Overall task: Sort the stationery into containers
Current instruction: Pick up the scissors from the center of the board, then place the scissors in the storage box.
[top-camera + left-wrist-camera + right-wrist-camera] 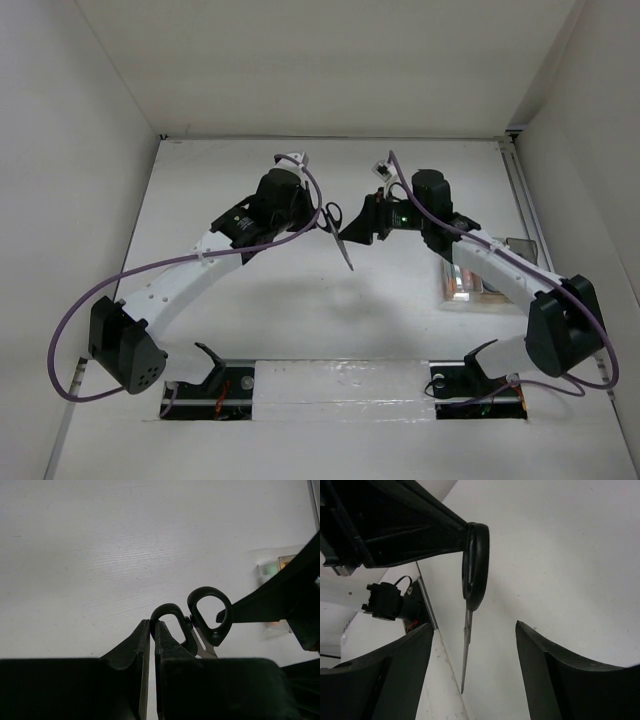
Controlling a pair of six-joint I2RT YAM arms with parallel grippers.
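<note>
My left gripper (322,222) is shut on one handle loop of the small black-handled scissors (340,235) and holds them above the table with the blades hanging down. In the left wrist view my fingers (152,625) pinch the left loop (170,616), and the other loop is free. My right gripper (354,232) is open right beside the scissors. In the right wrist view the blade (466,650) hangs edge-on between its spread fingers (473,625), touching neither. The clear box (462,285) sits at the right, half hidden by my right arm. The patterned cylinders are out of view.
A small grey object (520,245) lies right of my right arm. White walls enclose the table on the left, back and right. In the left wrist view the containers (272,570) show blurred green and orange contents behind my right gripper's finger (260,607).
</note>
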